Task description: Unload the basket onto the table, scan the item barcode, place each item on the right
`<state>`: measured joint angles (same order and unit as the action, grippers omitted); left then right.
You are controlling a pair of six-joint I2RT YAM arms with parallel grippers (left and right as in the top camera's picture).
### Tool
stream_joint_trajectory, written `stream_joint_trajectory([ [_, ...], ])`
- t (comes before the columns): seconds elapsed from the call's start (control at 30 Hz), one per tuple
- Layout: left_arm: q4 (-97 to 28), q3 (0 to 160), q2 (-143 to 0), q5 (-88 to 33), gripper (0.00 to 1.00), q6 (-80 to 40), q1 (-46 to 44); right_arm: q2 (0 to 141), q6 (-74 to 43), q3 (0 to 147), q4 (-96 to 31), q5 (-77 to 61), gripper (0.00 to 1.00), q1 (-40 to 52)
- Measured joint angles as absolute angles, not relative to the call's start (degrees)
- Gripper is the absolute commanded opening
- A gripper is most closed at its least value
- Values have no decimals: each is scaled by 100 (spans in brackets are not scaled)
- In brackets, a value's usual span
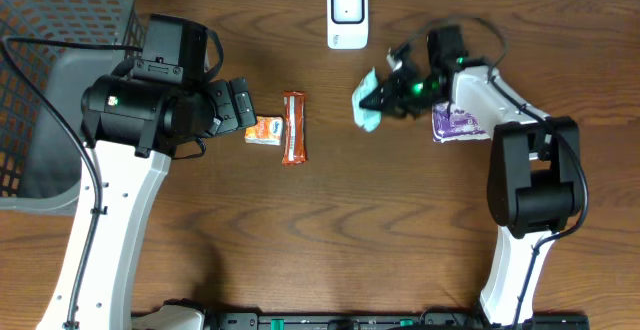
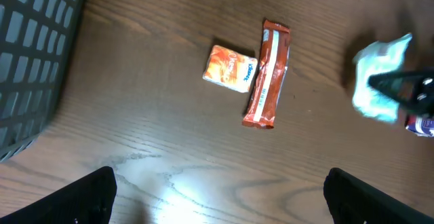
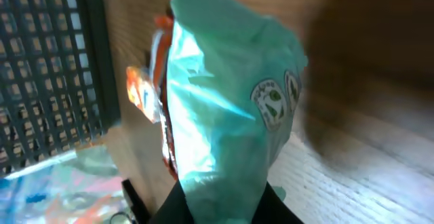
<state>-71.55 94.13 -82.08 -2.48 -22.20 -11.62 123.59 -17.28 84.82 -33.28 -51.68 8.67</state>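
The right gripper (image 1: 388, 95) was clamped on the teal packet (image 1: 368, 113), near the scanner (image 1: 347, 15); the left gripper (image 2: 217, 197) stood wide apart, hovering near the bar (image 1: 293, 127).

Dark wood-grain table (image 1: 380, 230) with a pale glare patch

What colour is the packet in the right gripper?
The packet is mint green; the right wrist view shows it best.

Wht arm links (image 1: 100, 240), blk joint housings (image 1: 130, 110), blk cables (image 1: 97, 185), blk left claw (image 2: 220, 190)
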Motion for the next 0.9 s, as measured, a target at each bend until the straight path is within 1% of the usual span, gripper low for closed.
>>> stream_joint_trajectory([
  [0.07,-7153,9411,-8208,-248,98,-2220,-1162,12361,-1798,8237,-3203,-5196,18,860],
  [0.1,-7155,9413,-8208,-246,98,-2220,-1162,12359,-1859,8149,-3190,-5177,25,845],
  [0.13,-7155,9413,-8208,-246,98,-2220,-1162,12359,-1890,8075,-3225,-5118,34,825],
  [0.27,-7155,9411,-8208,-248,98,-2220,-1162,12359,-2040,8029,-3487,-4753,44,681],
  [0.4,-7155,9411,-8208,-248,98,-2220,-1162,12359,-2062,8093,-3972,-4427,45,443],
  [0.5,-7157,9413,-8208,-248,98,-2220,-1162,12361,-2012,8420,-4665,-4075,47,311],
  [0.7,-7157,9413,-8208,-248,98,-2220,-1162,12359,-1717,9898,-6117,-3354,51,301],
  [0.8,-7155,9413,-8208,-248,98,-2220,-1162,12333,-1557,10359,-6410,-3190,52,434],
  [0.9,-7155,9413,-8208,-248,98,-2220,-1162,12293,-1457,10464,-6449,-3083,51,707],
])
